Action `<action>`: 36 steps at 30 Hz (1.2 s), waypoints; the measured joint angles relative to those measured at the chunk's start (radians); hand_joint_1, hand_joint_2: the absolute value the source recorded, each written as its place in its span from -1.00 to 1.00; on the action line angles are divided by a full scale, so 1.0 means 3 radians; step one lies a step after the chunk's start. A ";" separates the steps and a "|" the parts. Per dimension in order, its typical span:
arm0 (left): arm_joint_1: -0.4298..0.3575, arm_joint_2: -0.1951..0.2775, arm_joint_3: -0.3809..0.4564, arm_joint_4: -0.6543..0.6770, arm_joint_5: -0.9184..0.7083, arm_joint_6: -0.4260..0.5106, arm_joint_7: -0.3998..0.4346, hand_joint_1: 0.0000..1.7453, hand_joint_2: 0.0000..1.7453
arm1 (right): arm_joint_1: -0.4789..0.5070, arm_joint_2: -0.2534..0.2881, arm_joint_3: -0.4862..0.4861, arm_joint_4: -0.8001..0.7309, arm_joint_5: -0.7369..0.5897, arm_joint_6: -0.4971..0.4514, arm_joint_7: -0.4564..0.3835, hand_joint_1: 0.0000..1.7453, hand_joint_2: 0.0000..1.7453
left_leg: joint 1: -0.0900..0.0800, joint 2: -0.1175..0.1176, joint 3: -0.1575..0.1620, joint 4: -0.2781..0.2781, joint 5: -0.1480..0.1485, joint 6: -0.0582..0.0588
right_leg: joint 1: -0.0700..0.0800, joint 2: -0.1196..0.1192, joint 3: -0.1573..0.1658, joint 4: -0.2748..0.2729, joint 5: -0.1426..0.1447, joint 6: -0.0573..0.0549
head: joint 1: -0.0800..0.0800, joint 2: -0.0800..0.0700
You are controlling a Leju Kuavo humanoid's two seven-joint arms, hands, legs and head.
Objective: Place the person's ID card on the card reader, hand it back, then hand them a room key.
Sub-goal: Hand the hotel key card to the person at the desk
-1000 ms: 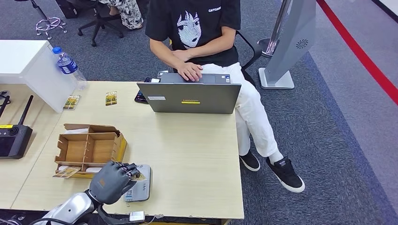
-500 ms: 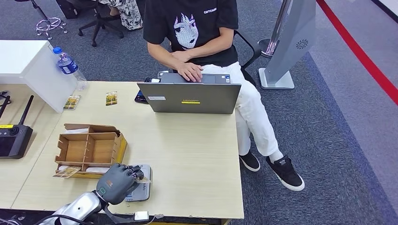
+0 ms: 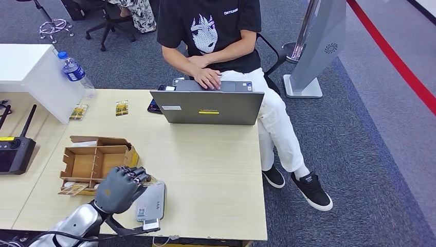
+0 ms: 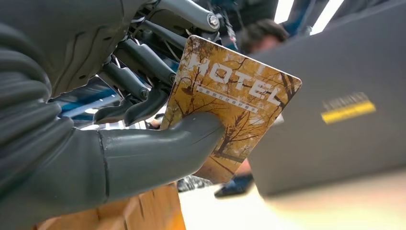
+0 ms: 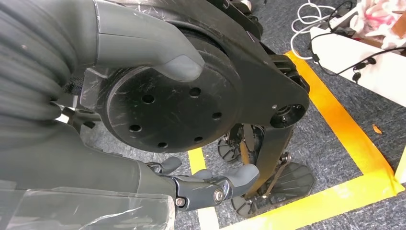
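Note:
My left hand [image 3: 121, 188] pinches an orange card printed HOTEL, the room key [image 4: 229, 108], between thumb and fingers; its edge shows at my fingertips [image 3: 149, 180]. The hand hovers over the far left corner of the grey card reader [image 3: 153, 200], close to the cardboard card box [image 3: 95, 163]. The person [image 3: 216, 36] sits across the table behind a grey laptop [image 3: 207, 107], one hand on its keyboard. My right hand [image 5: 158, 52] hangs beside my body above the floor, fingers apart and holding nothing.
Two small cards [image 3: 78, 111] [image 3: 122, 107] lie at the table's far left, and another card [image 3: 72, 189] lies by the box. A water bottle [image 3: 73, 70], a black remote [image 3: 15, 154] and a phone [image 3: 154, 106] are also there. The wooden table [image 3: 216, 170] is bare between reader and laptop.
My left hand has lifted from low over the reader and drawn back toward the box, still holding the card. The person has barely moved.

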 joint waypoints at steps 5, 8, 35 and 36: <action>-0.0005 0.0029 0.0097 -0.0115 0.0010 -0.0001 -0.0001 1.00 1.00 | 0.0001 0.0000 0.0001 0.0001 0.0000 -0.0001 -0.0008 -1.00 1.00 | 0.0000 0.0000 0.0000 0.0000 0.0001 0.0001 | 0.0000 0.0000 0.0000 0.0000 0.0000 0.0000 | 0.0000 0.0000; -0.0004 0.0038 0.0127 -0.0149 0.0009 0.0007 -0.0001 1.00 1.00 | 0.0001 0.0000 0.0002 0.0002 0.0000 -0.0001 -0.0008 -1.00 1.00 | 0.0000 0.0000 0.0000 0.0000 0.0001 0.0001 | 0.0000 0.0000 0.0000 0.0000 0.0000 0.0000 | 0.0000 0.0000; 0.0211 0.0067 0.1462 -0.0494 0.0403 -0.0064 -0.0185 1.00 1.00 | -0.0005 0.0004 0.0138 0.0003 0.0000 -0.0059 -0.0008 -1.00 1.00 | 0.0001 0.0000 0.0000 0.0000 0.0001 0.0000 | 0.0000 0.0000 0.0000 0.0001 0.0000 0.0000 | 0.0000 0.0000; 0.0218 0.0066 0.1464 -0.0494 0.0403 -0.0064 -0.0185 1.00 1.00 | -0.0005 0.0004 0.0139 0.0003 0.0000 -0.0059 -0.0008 -1.00 1.00 | 0.0001 0.0000 0.0000 0.0000 0.0002 0.0000 | 0.0000 0.0000 0.0000 0.0001 0.0000 0.0000 | 0.0000 0.0000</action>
